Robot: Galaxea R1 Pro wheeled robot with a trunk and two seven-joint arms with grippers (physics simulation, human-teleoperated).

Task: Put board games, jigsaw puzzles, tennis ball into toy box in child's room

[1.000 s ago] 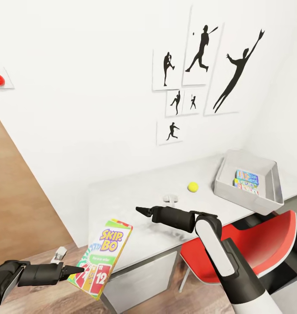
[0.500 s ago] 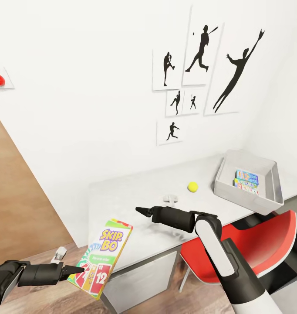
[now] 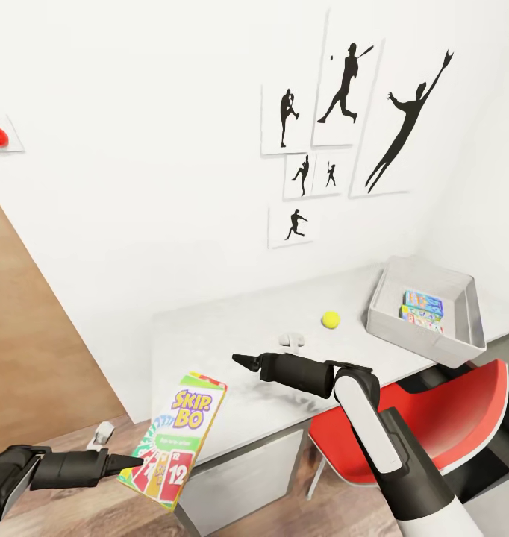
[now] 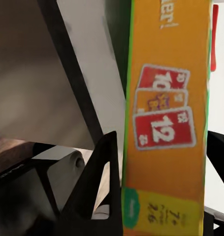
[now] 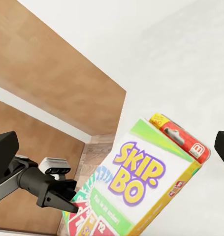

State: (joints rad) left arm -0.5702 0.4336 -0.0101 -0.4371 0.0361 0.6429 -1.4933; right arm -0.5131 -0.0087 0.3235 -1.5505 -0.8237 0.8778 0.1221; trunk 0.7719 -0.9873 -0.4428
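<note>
yellow-green skip-bo box [image 3: 175,440] clamped in left hand [image 3: 127,463]

The Skip-Bo box [image 3: 173,441] looked like glossy printed cardboard. The table [image 3: 232,335] had a smooth matt grey top, the floor [image 3: 75,440] was wood plank, and the chair [image 3: 433,418] was shiny red plastic.

— How many board games?
— Three: a Skip-Bo box [image 3: 175,436], and a light-blue one [image 3: 423,308] and a multicoloured one in the single toy box [image 3: 426,309].
— Balls?
— One tennis ball [image 3: 330,320].
— Wall prints?
— Six.
</note>
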